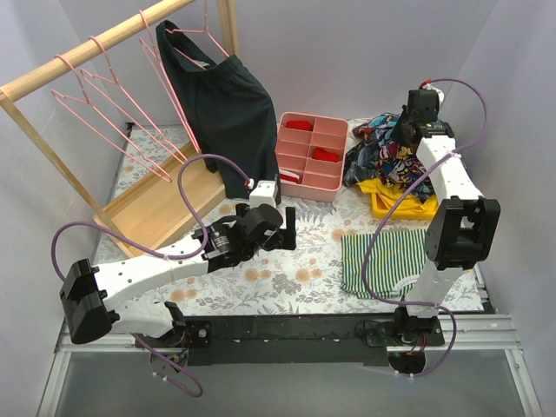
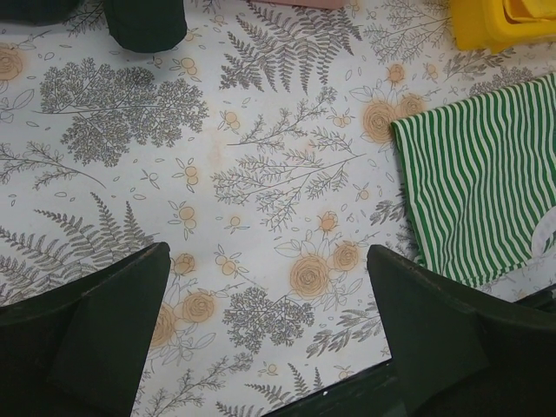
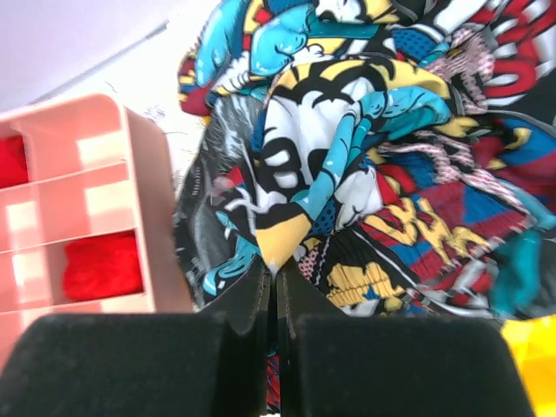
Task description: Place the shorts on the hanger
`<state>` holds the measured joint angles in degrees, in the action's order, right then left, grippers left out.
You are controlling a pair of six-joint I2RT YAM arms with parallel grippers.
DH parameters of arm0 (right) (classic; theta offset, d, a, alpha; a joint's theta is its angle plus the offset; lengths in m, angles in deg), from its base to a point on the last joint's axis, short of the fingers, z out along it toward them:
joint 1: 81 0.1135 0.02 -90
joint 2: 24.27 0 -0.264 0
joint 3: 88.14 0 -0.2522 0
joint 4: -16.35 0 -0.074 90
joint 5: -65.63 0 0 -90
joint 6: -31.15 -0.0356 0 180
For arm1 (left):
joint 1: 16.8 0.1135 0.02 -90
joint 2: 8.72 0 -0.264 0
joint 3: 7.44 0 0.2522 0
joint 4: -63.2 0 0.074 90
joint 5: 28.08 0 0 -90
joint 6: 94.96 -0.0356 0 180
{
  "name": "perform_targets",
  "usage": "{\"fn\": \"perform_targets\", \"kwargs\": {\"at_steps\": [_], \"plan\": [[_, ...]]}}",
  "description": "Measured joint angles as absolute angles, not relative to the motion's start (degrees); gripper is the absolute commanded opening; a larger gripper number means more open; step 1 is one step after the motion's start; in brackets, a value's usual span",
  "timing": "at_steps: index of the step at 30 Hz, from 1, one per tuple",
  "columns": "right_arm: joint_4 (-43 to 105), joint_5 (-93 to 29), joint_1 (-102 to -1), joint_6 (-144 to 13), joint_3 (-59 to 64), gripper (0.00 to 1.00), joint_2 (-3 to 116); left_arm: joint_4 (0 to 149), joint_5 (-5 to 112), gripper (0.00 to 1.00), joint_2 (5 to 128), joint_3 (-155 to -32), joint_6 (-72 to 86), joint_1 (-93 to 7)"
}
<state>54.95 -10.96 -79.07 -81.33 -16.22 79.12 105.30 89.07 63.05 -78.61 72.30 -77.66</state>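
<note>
The shorts (image 1: 393, 155) are seen crumpled in a heap at the far right of the table (image 1: 287, 282), just right of a pink compartment tray (image 1: 311, 156) in which red items (image 3: 100, 265) are held. The right gripper (image 3: 271, 300) is lowered onto the left part of that heap, and in its wrist view its fingers are shown pressed together with a yellow-tipped fold of the comic print pinched at the seam between them. The hanger (image 1: 111, 104) is hung with several identical pink ones on a wooden rail (image 1: 82, 54) at the far left, well apart from the shorts; it is left bare, while another one further right on the rail is occupied by a plain black garment (image 1: 221, 104). The left gripper (image 2: 269, 347) is held above the floral cover near the middle of the table, its fingers spread wide with nothing between them (only printed ferns and flowers are seen in the gap). A green-and-white striped cloth (image 2: 486, 191) is laid flat to its right, and a yellow object (image 1: 395, 201) is placed just beyond that, touching the near edge of the shorts.
</note>
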Motion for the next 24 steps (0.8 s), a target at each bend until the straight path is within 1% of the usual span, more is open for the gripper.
{"fn": "perform_targets", "kwargs": {"at_steps": [3,7,10,13,16,19,21,24], "plan": [[57.2,-11.3,-79.1,-81.4,-18.1,0.01,75.0,105.5,89.1,0.98,62.2,-78.6,72.6,-77.6],[57.4,-13.0,-79.0,-81.1,-21.3,0.01,66.4,105.1,89.1,0.98,59.0,-78.6,73.1,-77.6],[56.9,-15.8,-79.0,-81.2,-26.6,0.01,60.9,104.4,89.0,0.98,56.2,-78.6,73.1,-77.5],[55.6,-18.9,-78.2,-81.7,-28.8,0.01,55.6,103.4,89.1,0.98,54.1,-78.6,72.9,-77.4],[55.1,-21.7,-75.0,-82.9,-29.9,0.01,51.0,102.3,89.2,0.98,52.3,-78.6,72.4,-77.4],[55.2,-23.8,-70.4,-83.5,-31.7,0.01,48.9,101.3,89.1,0.94,50.5,-78.7,71.6,-77.3],[55.0,-24.6,-66.6,-84.2,-31.7,0.01,47.8,100.2,88.3,0.89,49.5,-78.8,70.7,-77.3],[54.9,-25.1,-60.8,-85.1,-30.5,0.01,46.7,97.3,85.6,0.85,48.5,-79.4,68.9,-77.3]]}}
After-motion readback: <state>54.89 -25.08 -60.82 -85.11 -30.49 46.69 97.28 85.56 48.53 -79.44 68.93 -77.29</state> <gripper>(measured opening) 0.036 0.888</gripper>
